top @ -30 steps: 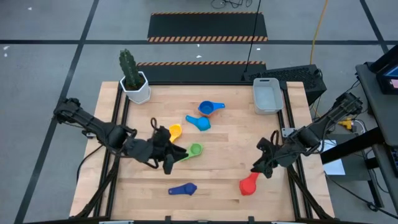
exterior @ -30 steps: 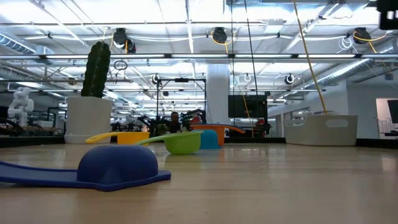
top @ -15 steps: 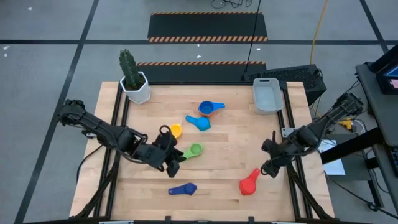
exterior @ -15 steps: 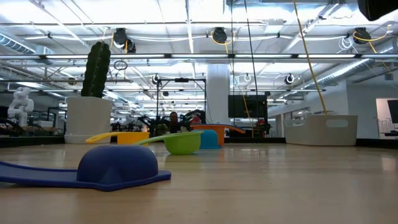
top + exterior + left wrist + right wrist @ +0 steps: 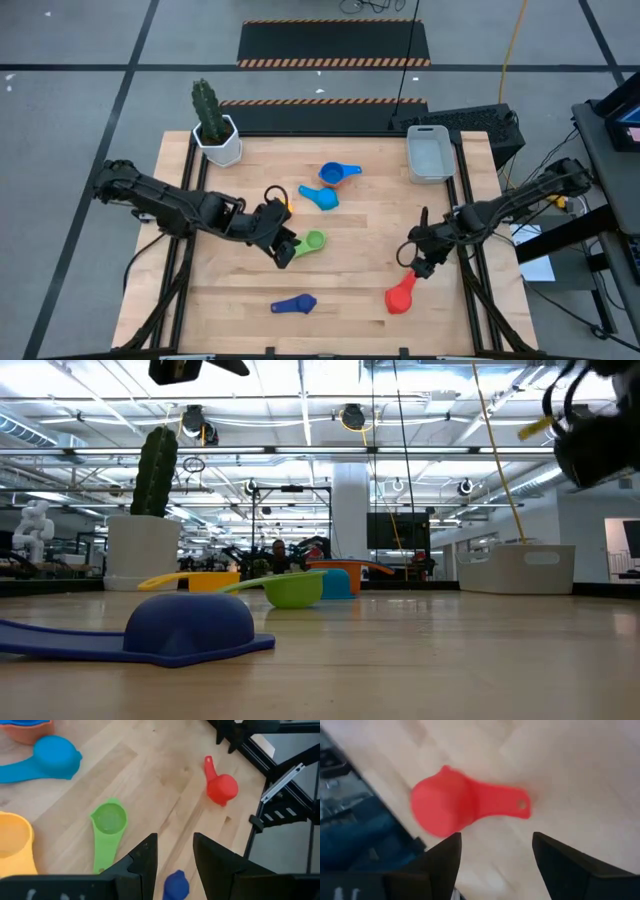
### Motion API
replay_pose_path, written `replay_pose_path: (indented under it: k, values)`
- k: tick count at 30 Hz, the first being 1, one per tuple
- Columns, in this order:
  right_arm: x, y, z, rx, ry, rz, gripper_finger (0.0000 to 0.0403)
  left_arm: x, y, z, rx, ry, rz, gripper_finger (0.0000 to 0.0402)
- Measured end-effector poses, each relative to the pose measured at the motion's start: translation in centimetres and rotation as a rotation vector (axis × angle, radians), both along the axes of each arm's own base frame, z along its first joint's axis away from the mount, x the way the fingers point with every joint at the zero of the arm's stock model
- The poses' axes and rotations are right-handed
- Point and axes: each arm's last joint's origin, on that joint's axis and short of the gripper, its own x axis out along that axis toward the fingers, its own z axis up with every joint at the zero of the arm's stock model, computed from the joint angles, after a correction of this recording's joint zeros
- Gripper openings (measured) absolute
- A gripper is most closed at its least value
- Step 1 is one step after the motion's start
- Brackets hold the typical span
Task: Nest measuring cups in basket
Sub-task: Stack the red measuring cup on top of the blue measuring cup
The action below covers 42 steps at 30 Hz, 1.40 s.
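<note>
The red measuring cup (image 5: 451, 808) lies bowl-down near the table's right front, its handle (image 5: 506, 805) flat on the wood. My right gripper (image 5: 412, 264) hangs open just above its handle end, touching nothing. My left gripper (image 5: 283, 247) is part open, high above the table near the green cup (image 5: 313, 241), which rests upright on its base. The dark blue cup (image 5: 295, 303) lies bowl-down near the front edge. Yellow (image 5: 283, 209), light blue (image 5: 320, 196) and blue-on-orange (image 5: 335, 174) cups sit mid-table. The basket (image 5: 429, 155) stands at the far right.
A white pot with a cactus (image 5: 215, 135) stands at the far left corner. Black frame rails (image 5: 470, 290) run along both table sides, close to the red cup. Bare wood lies between the green cup and the red cup.
My right gripper has come down toward the red cup and swung a little toward the table's left. My left gripper has sunk and moved toward the green cup. Both arms now show at the top of the low view. No cup has moved.
</note>
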Motion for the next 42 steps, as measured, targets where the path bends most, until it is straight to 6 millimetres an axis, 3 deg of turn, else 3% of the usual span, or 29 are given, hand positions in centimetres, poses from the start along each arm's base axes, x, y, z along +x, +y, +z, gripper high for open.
replay_pose_path:
  k: [6,18,30,42]
  values:
    - [-0.7,-0.7,-3.3,-0.006,0.013,-0.063,0.024,0.4,0.4,0.2,-0.09,-0.017,0.039,0.0127]
    - [-1.2,-0.9,-6.0,0.031,-0.114,-0.034,0.0229,1.3,0.0,1.5,-0.129,-0.195,0.067,0.0127]
    - [-1.6,-0.8,-6.9,0.086,-0.174,0.05,0.0181,1.3,0.0,1.5,-0.141,-0.196,0.076,0.0127]
    - [-1.7,-0.9,-7.2,0.046,-0.209,0.076,0.0091,1.5,0.7,1.5,-0.104,-0.196,0.071,0.0127]
